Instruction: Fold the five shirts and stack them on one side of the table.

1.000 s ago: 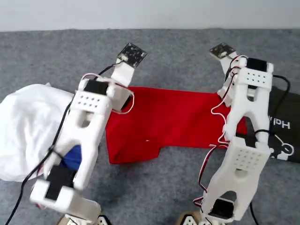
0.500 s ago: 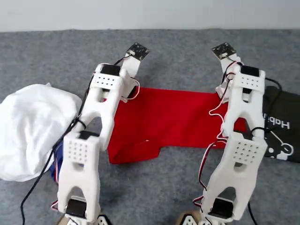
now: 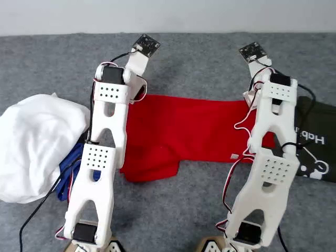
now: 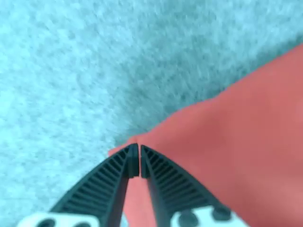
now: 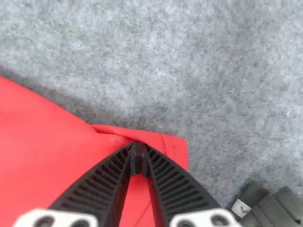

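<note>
the red shirt [image 3: 189, 131] is spread on the grey worktop [image 3: 210, 63] between the two tools, one far corner being clamped in the left tool [image 4: 135, 163] and the other in the right tool [image 5: 136, 161].

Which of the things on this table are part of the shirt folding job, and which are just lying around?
Job:
red shirt, pinched at two corners by the left gripper and right gripper
crumpled white shirt
blue shirt
black printed shirt

Just there:
grey table cover
</note>
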Motion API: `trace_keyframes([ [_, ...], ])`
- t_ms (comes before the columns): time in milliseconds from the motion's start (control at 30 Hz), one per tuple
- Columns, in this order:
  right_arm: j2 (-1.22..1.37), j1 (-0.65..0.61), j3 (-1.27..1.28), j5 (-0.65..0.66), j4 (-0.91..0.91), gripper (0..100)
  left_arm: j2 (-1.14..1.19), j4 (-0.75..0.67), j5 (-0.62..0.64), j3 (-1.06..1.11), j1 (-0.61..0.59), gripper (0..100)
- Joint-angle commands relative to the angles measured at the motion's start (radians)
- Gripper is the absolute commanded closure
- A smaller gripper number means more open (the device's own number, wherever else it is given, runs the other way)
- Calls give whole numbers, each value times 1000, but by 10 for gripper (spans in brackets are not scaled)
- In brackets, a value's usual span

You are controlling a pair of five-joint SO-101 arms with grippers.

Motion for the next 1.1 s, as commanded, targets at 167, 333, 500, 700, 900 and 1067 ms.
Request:
trace_keyframes([
  [167, -142, -5, -52, -5, 165, 990, -189, 48, -6, -12, 23, 984],
  [333, -120, -21, -46, -3, 249, 990, -226, 48, -66, 134, 77, 983],
  [500, -28, -16, -51, 72, 214, 990, -218, 32, -98, 306, 89, 983],
  [700, 8, -4, -51, 133, 56, 990, -218, -74, -95, 417, 25, 982],
  [900, 1, -1, -52, 133, -70, 990, -227, -204, -95, 412, -25, 983],
  [1067, -73, -5, -52, 130, -30, 990, -227, -115, -94, 254, -15, 984],
])
